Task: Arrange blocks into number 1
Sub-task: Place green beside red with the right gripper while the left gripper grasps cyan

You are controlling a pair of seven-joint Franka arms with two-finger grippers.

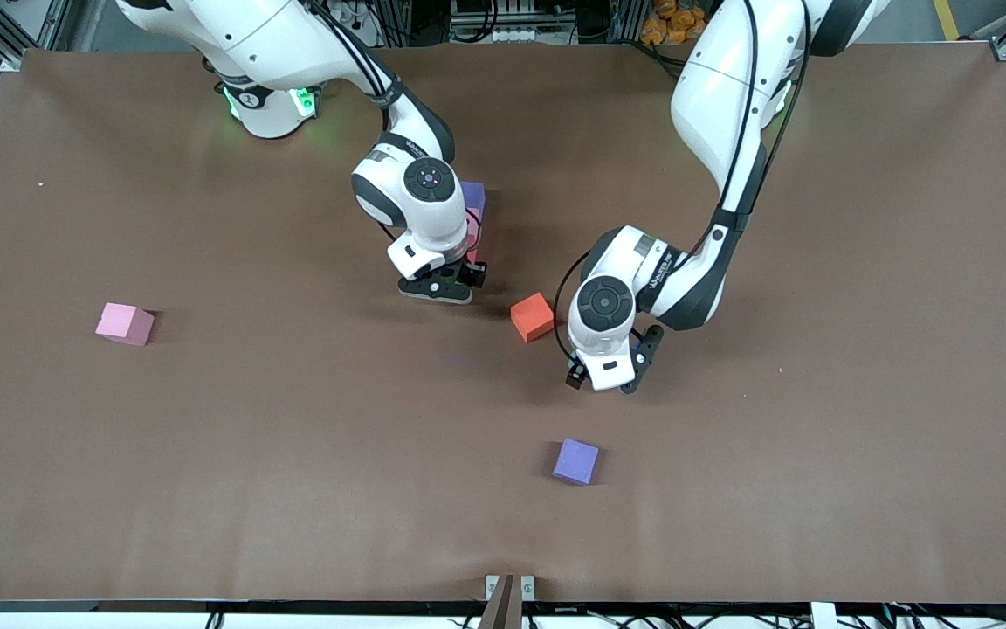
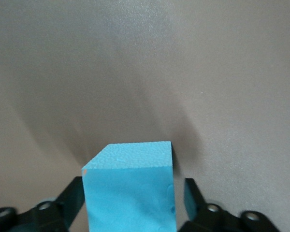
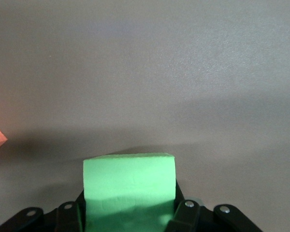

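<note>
A purple block (image 1: pixel 575 460) lies nearest; the left gripper (image 1: pixel 612 377), fingers loose around the light blue block (image 2: pixel 129 188), should be closed squarely; the right gripper (image 1: pixel 442 281) is clenched on the green block (image 3: pixel 129 188)

Between the left fingers (image 2: pixel 71 198), the light blue block (image 2: pixel 130 186) looks like matt, finely pebbled foam. The green block (image 3: pixel 129 186) shows the same dull grain. The brown worktop (image 1: pixel 206 454) is matt, the arm shells (image 1: pixel 730 96) glossy white plastic.

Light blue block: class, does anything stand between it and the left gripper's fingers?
Nothing visible does. The light blue block is directly between the fingers of the open left gripper, with only bare table around it; one finger shows a slim gap.
</note>
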